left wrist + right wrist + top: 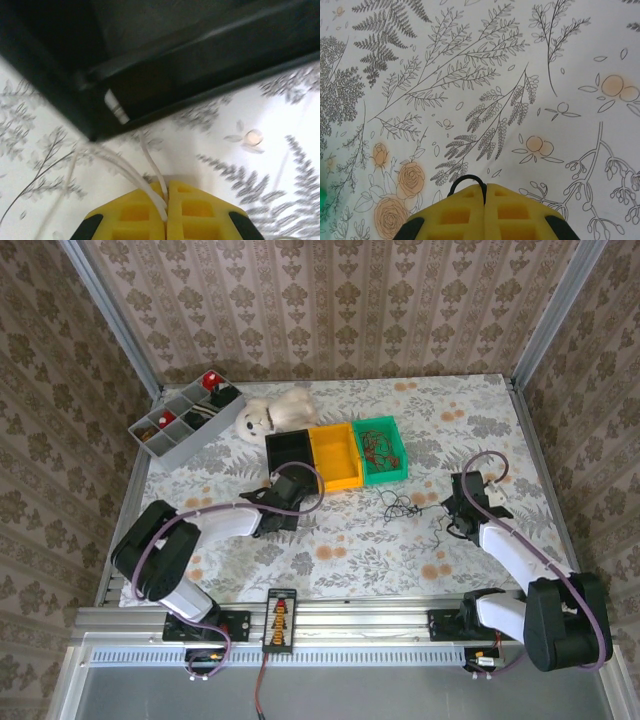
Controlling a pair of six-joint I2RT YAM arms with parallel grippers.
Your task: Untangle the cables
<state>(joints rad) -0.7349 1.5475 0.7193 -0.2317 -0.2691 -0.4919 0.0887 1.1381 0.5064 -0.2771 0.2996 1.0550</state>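
Pinching a thin white cable (150, 165), the left claw (166, 200) has a black plastic bin (200, 75) just ahead; the right claw (485, 192) clamps a thin black wire (466, 177).

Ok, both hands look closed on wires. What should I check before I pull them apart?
1. Left hand shut on the white wire: ok.
2. Right hand shut on the black wire: ok.
3. White wire free of the black bin: cannot tell; part of it sits right at the bin's edge.
4. Black wire separate from the black tangle: cannot tell.
5. Black tangle lying on bare table, outside the bins: ok.
6. Red wires contained in the green bin, away from both hands: ok.
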